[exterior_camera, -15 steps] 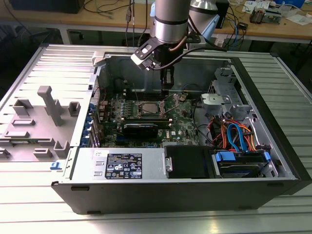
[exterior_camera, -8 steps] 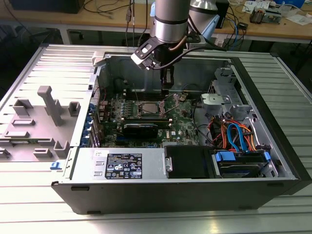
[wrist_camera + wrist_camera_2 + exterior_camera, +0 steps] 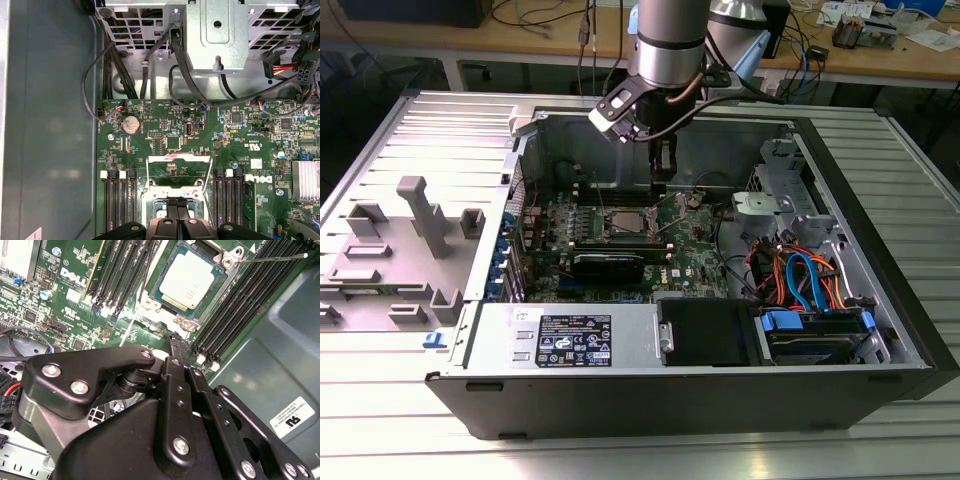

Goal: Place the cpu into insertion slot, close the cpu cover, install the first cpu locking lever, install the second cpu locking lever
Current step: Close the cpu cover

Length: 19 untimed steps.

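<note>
The cpu, a silver-topped square chip, lies flat in the insertion slot, between rows of black memory slots. The cpu cover, a thin silver frame, stands swung open beyond the socket, and green board shows through its window. A thin metal locking lever sticks out past one socket corner, unlatched. My gripper hangs just above the socket's edge, with its black fingers pressed together and nothing held. In the exterior view the gripper points down into the open case, slightly right of the socket.
Black cables and a metal drive cage lie beyond the cover. A finned heatsink sits beside the memory slots. The case wall runs close along one side. Grey fixtures stand on the table at the exterior view's left.
</note>
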Available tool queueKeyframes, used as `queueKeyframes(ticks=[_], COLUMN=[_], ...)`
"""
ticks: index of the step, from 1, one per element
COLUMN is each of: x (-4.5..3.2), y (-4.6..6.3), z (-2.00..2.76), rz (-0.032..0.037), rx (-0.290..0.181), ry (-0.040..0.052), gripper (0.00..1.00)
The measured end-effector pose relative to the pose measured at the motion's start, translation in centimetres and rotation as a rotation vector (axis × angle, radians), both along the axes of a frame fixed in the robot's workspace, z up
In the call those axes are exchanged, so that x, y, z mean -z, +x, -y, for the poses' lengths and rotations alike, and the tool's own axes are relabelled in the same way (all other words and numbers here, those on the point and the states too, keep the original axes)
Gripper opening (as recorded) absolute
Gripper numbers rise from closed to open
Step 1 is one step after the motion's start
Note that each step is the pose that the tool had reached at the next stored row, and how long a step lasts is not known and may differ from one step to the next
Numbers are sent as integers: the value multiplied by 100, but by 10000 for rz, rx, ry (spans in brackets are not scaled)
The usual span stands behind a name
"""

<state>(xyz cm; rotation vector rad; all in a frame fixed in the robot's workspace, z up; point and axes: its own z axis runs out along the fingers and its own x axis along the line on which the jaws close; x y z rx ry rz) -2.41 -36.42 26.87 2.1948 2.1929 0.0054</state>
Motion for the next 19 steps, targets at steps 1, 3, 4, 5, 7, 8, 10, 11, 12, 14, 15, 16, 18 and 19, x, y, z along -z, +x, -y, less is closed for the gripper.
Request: queueKeyframes(ticks=[1, 3, 4, 5, 7, 8, 10, 11, 12, 14, 15, 16, 18, 19], x=[0, 0, 0, 0, 0, 0, 0, 0, 0, 0, 0, 0, 0, 0], y=[0, 0, 0, 0, 0, 0, 0, 0, 0, 0, 0, 0, 0, 1], z=[-1, -7, -11, -15, -18, -21, -25, -29, -31, -35, -38, -41, -46, -47], rz=[0, 0, 0, 0, 0, 0, 0, 0, 1, 0, 0, 0, 0, 0], rx=[0, 1, 1, 1, 0, 1, 1, 1, 1, 1, 0, 0, 0, 0], ry=[-2, -8, -13, -20, -26, -30, -39, -44, -46, -53, -56, -60, -71, -73], gripper=[11, 11, 11, 11, 11, 11, 11, 11, 11, 11, 11, 11, 11, 11])
